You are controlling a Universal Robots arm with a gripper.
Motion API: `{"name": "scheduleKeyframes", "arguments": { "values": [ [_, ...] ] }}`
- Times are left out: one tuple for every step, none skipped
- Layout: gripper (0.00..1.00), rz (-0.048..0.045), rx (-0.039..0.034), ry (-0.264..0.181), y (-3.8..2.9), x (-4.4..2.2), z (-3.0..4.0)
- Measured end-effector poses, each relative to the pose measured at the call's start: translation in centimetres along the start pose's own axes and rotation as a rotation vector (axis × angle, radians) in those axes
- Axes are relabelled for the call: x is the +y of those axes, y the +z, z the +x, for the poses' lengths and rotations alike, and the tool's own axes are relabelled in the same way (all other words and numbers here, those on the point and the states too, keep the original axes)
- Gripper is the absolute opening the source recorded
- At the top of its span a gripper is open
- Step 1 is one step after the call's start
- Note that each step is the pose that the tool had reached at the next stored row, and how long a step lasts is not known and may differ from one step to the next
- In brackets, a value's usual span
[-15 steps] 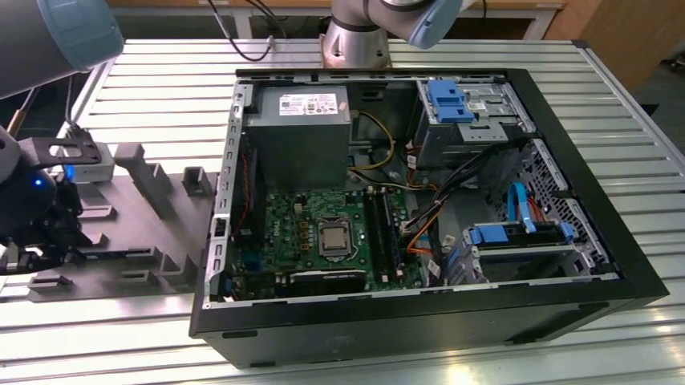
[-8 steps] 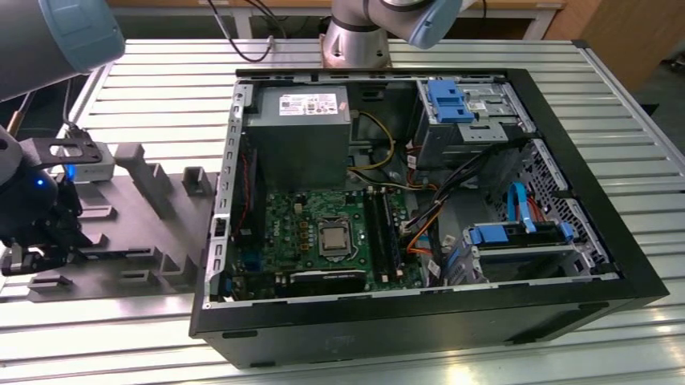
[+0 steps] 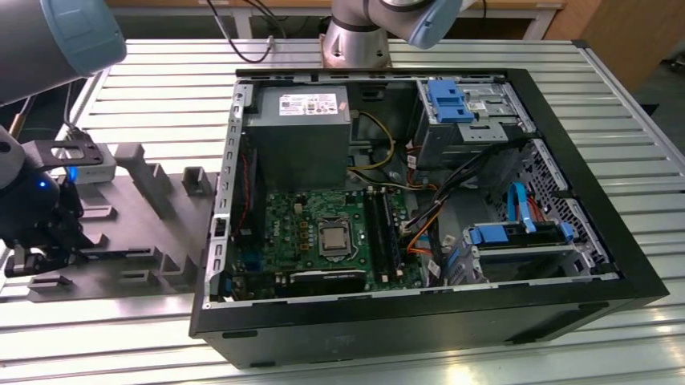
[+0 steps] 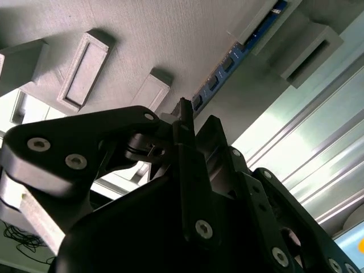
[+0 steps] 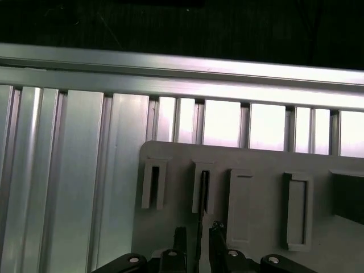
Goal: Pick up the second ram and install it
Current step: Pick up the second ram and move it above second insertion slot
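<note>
At the exterior view's left, low over the grey holder plate (image 3: 150, 233), the end effector (image 3: 32, 261) points down at one of the plate's raised slots. In the first wrist view the end effector (image 5: 199, 232) has its two fingertips (image 5: 181, 238) a narrow way apart. The second ram (image 5: 201, 190) stands on edge between them, a thin dark line rising from its slot. A sliver of light shows on either side of the stick, so I judge the fingers are astride it and have not yet clamped it. In the second wrist view the second ram (image 4: 227, 62) runs away from the end effector (image 4: 196, 116) along the holder plate (image 4: 170, 40), its small chips in a row on the near face.

The step in hand looks to be the grasp. To do it well, the stick should sit midway between the pads, so both flat faces are met together and the card is not pushed sideways in its slot. The fingers should stay square to the stick's length and close gently.

The holder plate lies on the slatted aluminium bench (image 3: 160, 88). Well apart, towards the exterior view's right, the open computer case (image 3: 428, 321) shows its long black memory slots (image 3: 380, 233).
</note>
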State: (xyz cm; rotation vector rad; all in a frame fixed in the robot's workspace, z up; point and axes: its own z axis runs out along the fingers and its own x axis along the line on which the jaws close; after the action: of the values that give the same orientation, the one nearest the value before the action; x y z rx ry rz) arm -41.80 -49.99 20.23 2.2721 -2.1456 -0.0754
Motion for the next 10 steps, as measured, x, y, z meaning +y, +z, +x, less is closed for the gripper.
{"name": "scheduleKeyframes", "arguments": {
  "values": [
    [0.3, 0.0, 0.0, 0.0, 0.04, 0.0, 0.0],
    [0.3, -0.0001, 0.0, 0.0, 0.06, 0.0, 0.0],
    [0.3, -0.0001, 0.0, 0.0, 0.06, 0.0, 0.0],
    [0.3, -0.0001, 0.0, 0.0, 0.06, 0.0, 0.0],
    [0.3, 0.0001, -0.0001, 0.0, 0.08, -0.01, 0.0],
    [0.3, 0.0001, -0.0001, 0.0, 0.11, -0.01, 0.0],
    [0.3, 0.0003, -0.0002, 0.0, 0.15, -0.01, 0.0],
    [0.3, 0.0002, -0.0002, 0.0, 0.17, -0.01, 0.0],
    [0.3, 0.0, 0.0, 0.0, 0.17, -0.01, 0.0],
    [0.3, 0.0002, -0.0002, 0.0, 0.19, -0.01, -0.03]
  ]
}}
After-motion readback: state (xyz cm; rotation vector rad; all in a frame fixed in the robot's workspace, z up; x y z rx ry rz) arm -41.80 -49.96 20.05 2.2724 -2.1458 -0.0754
